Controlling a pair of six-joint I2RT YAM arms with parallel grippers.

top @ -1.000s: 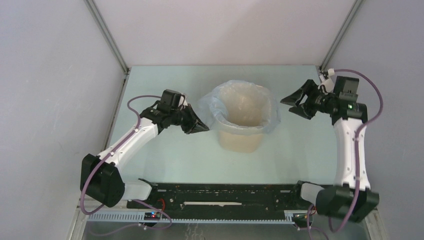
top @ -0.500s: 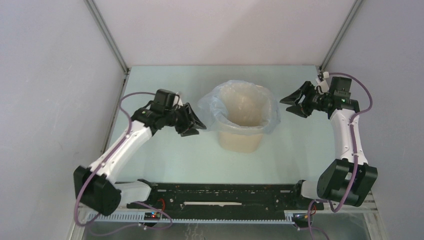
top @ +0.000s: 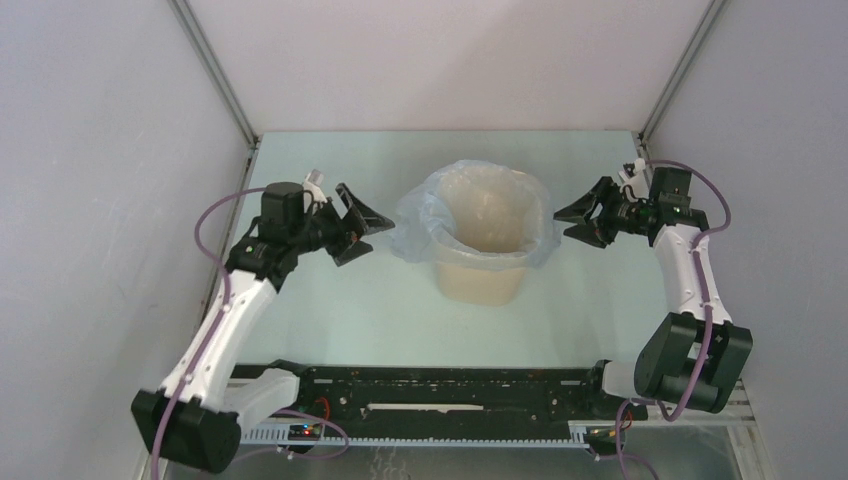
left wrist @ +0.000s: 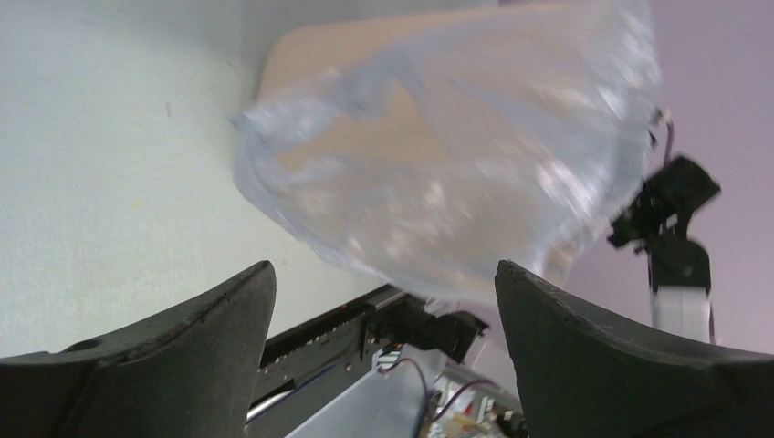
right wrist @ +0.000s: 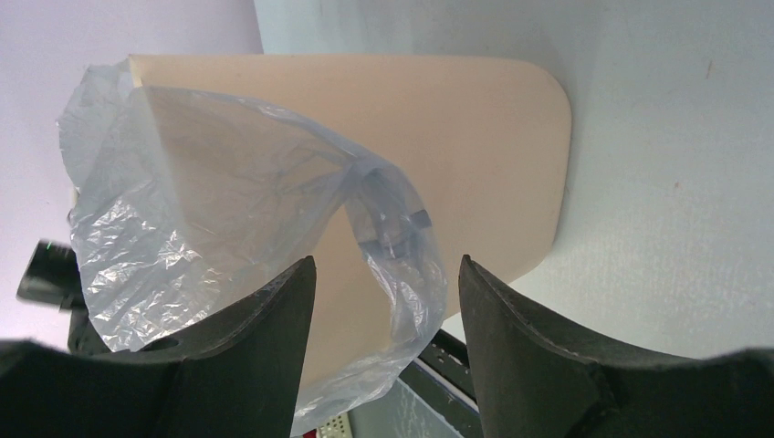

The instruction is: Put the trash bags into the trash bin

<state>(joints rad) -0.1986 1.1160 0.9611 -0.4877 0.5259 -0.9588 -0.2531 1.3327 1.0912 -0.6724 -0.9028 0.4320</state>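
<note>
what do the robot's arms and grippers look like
The left arm and right arm have white links with black joints and bases, and purple cables looping alongside. The left gripper and right gripper have broad black wedge-shaped fingers.

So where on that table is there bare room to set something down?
Bare table lies behind the trash bin up to the back wall, and in front, down to the black rail. Crowded beside the bin: left gripper and right gripper flank the trash bag.
</note>
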